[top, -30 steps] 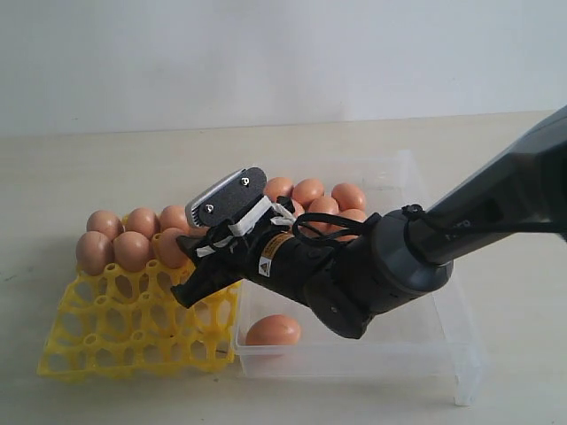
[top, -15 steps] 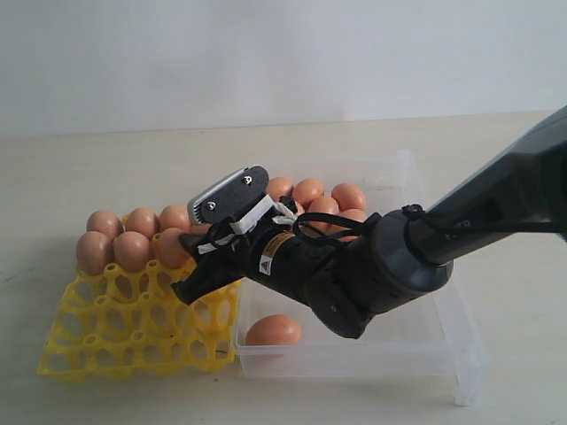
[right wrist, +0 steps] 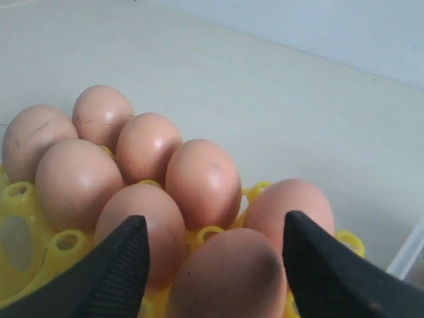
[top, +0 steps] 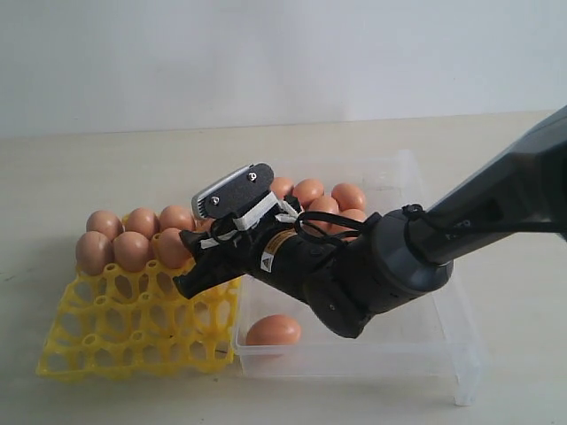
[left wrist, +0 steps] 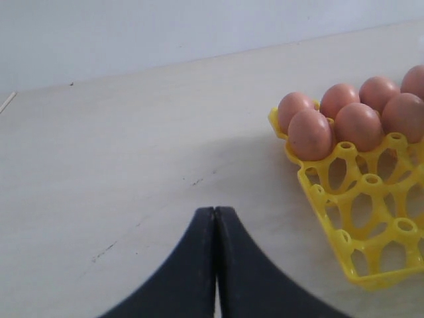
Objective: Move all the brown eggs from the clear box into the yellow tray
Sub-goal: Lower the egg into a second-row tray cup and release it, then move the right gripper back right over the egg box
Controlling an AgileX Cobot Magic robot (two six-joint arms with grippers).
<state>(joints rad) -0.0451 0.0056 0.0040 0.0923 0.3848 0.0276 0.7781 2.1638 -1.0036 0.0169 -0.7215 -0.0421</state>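
Note:
The yellow tray [top: 97, 341] lies at the left with several brown eggs [top: 131, 251] in its far cups. Right of it is the clear box [top: 443, 354], with one egg [top: 273, 330] at its near wall and several eggs [top: 347, 195] at the back. My right gripper [top: 208, 237] reaches over the tray's far right corner. In the right wrist view it [right wrist: 215, 222] is open, its fingers standing either side of an egg [right wrist: 228, 278] seated in a cup. My left gripper [left wrist: 215, 211] is shut and empty above bare table beside the tray [left wrist: 331, 218].
The dark right arm [top: 399, 257] stretches across the clear box and hides part of its contents. The near rows of tray cups [top: 133, 328] hold nothing. A pale wall runs behind the beige table [top: 106, 168].
The right jaws have spread wider around the egg in the tray cup, the upper finger lifting slightly. The arm stays in about the same place.

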